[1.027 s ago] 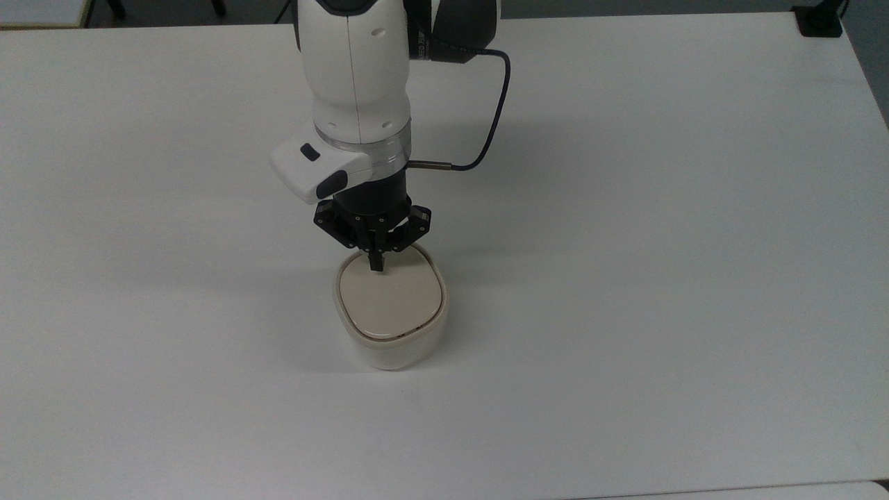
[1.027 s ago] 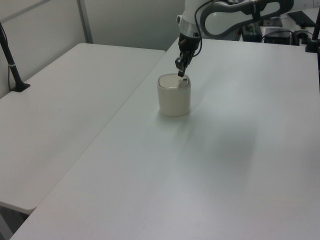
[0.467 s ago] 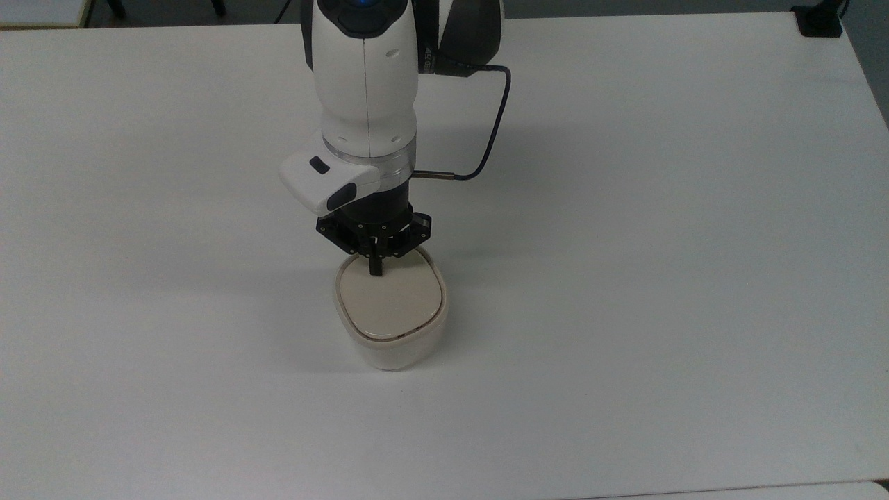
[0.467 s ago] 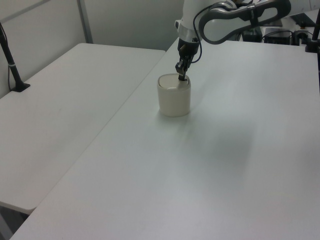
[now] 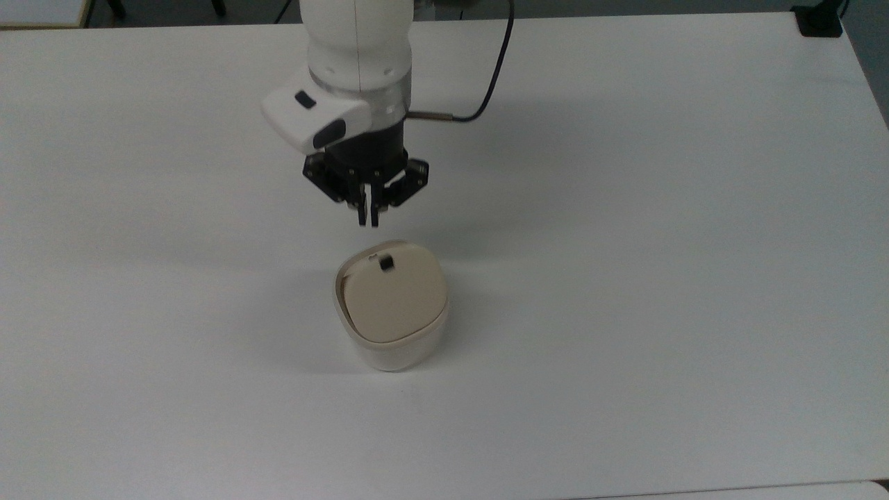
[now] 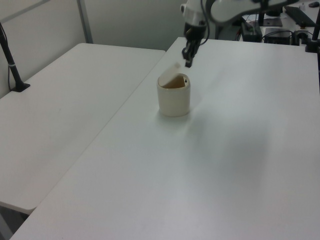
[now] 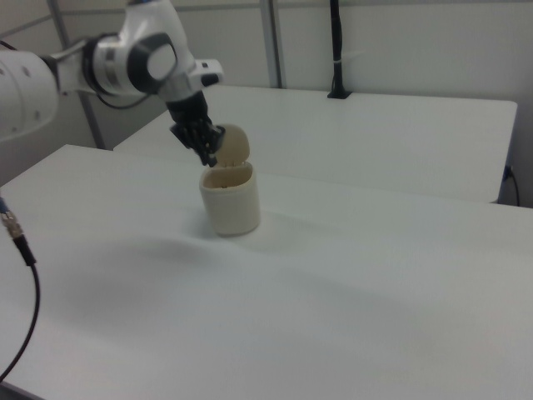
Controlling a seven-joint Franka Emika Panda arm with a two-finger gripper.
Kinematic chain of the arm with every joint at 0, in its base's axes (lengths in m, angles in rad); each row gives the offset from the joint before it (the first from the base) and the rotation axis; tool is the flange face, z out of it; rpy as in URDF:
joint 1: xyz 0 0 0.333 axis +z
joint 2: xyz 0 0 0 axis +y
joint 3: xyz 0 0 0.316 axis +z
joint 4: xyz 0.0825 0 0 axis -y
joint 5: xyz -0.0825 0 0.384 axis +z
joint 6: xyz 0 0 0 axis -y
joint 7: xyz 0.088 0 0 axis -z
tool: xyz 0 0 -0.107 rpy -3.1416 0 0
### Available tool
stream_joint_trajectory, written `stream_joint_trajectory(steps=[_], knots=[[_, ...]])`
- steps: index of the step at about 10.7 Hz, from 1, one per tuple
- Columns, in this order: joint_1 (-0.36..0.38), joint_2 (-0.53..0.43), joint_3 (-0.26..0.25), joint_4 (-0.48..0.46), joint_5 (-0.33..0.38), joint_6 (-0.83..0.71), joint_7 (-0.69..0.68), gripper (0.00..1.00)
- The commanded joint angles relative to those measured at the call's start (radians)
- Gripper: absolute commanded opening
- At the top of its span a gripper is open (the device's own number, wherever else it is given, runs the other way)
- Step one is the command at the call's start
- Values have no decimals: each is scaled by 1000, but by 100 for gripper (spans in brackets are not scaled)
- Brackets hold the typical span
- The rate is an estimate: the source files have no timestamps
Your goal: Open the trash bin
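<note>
The cream-white trash bin (image 5: pixel 392 347) stands near the middle of the white table (image 5: pixel 660 208). Its beige lid (image 5: pixel 397 295) is tilted up on its hinge, with the small black button (image 5: pixel 386 263) on the raised edge. In the right view the lid (image 7: pixel 235 143) stands nearly upright over the bin's open mouth (image 7: pixel 226 177). My gripper (image 5: pixel 369 221) hangs above the bin's far edge, clear of the lid, slightly open with nothing in it. In the left view the gripper (image 6: pixel 188 63) sits just above and to the right of the raised lid (image 6: pixel 171 70).
A dark cable (image 5: pixel 494 83) loops off the wrist. A black clamp (image 5: pixel 819 21) sits at the table's far right corner. A second white table (image 6: pixel 70 100) adjoins in the left view's left, with a black post (image 6: pixel 11 57) on it.
The gripper tip was pressing the lid's button half a second ago; it has since risen off the bin, and the lid has sprung from flat to tilted open.
</note>
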Motion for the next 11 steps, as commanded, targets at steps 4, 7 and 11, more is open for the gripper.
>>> stream_joint_trajectory(steps=[4,7,11], knots=[[4,-356,-19,-286,5,-182,-26,100],[-2,-378,-55,-285,7,-235,-121,100],[-3,-379,-56,-285,30,-269,-122,100]])
